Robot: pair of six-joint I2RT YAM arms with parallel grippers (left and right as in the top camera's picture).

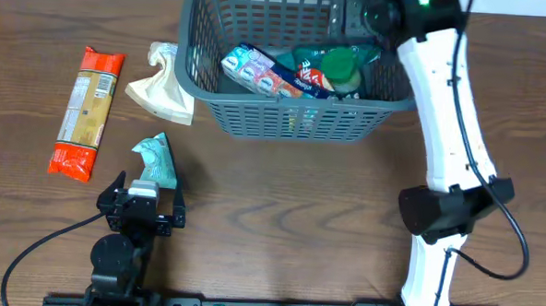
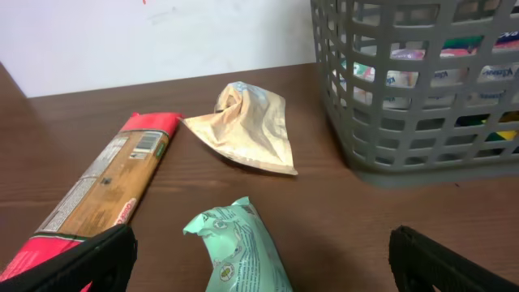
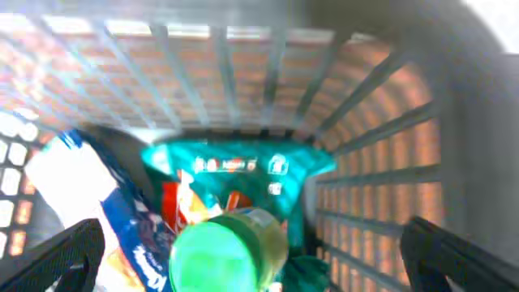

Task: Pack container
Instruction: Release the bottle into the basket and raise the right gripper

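Right gripper [image 3: 255, 251] hangs over the container [image 1: 293, 119] at its 2 o'clock corner, fingers wide apart. Left gripper [image 1: 146, 195], also spread, sits at 6 o'clock from the mint packet [image 1: 155, 160].

Table [image 1: 279, 218]: dark brown wood grain is running across its top.
Wall [image 2: 122, 40]: plain white is rising behind the table's far edge.

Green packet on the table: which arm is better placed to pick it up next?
Left. The left end effector is open and sits right at the green packet, which lies centred in the left wrist view. The right end effector is open over the items in the container, well away from that packet.
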